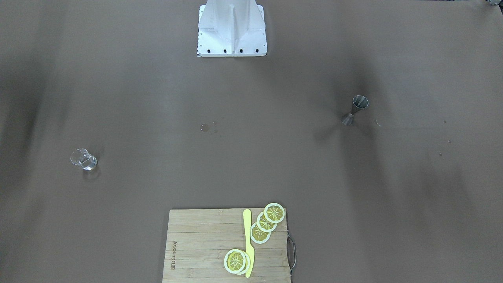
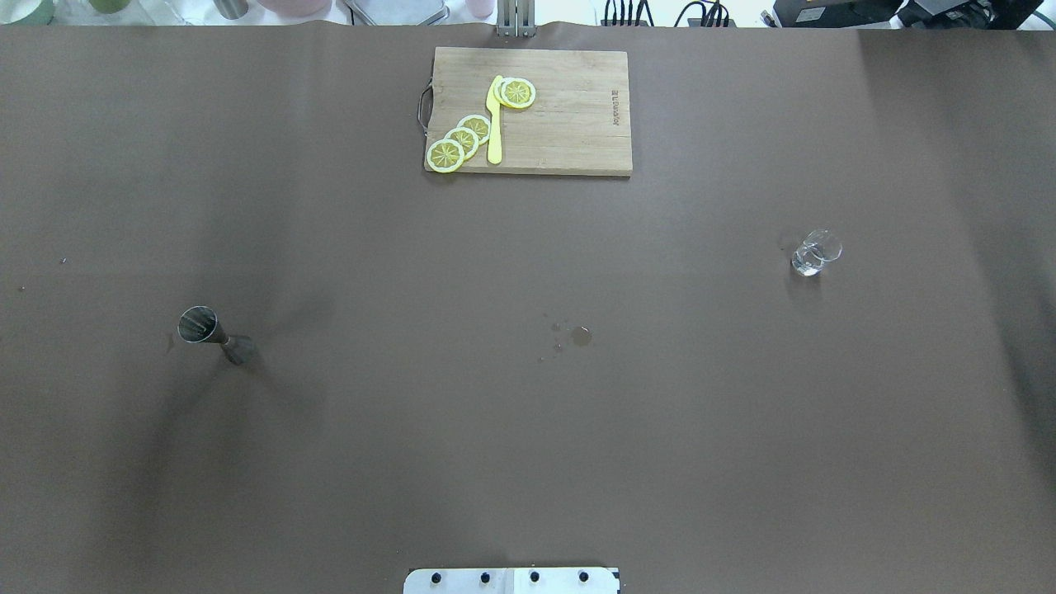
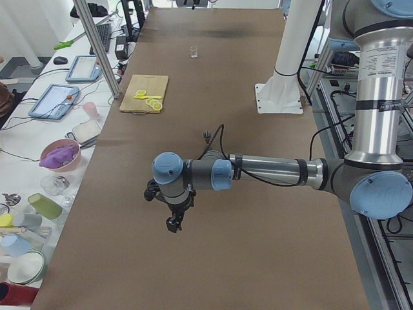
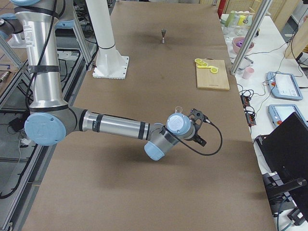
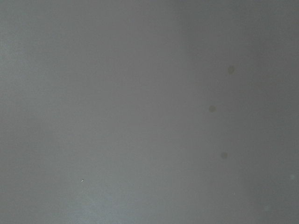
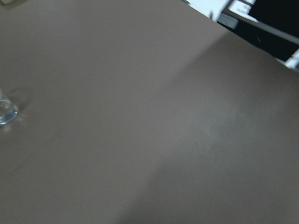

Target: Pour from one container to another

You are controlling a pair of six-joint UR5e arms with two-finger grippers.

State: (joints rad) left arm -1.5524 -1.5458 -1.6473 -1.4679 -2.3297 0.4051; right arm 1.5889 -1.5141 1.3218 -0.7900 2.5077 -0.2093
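The clear glass cup point(image 1: 83, 159) point(image 2: 815, 252) point(image 3: 193, 51) stands upright on the brown table on my right side; its base shows at the left edge of the right wrist view point(image 6: 5, 112). The grey steel jigger point(image 1: 355, 109) point(image 2: 210, 332) point(image 3: 207, 136) point(image 4: 163, 36) stands upright on my left side. My left gripper point(image 3: 173, 223) hangs above the table near its left end, short of the jigger. My right gripper point(image 4: 198, 129) hovers near the right end, close to the cup point(image 4: 179, 109). Both grippers are open.
A wooden cutting board point(image 1: 204, 243) point(image 2: 569, 124) with lemon slices point(image 2: 462, 140) and a yellow knife point(image 2: 495, 124) lies at the table's far edge. Small wet spots point(image 2: 581, 335) mark the middle. The white robot pedestal point(image 1: 232, 27) stands at the near edge.
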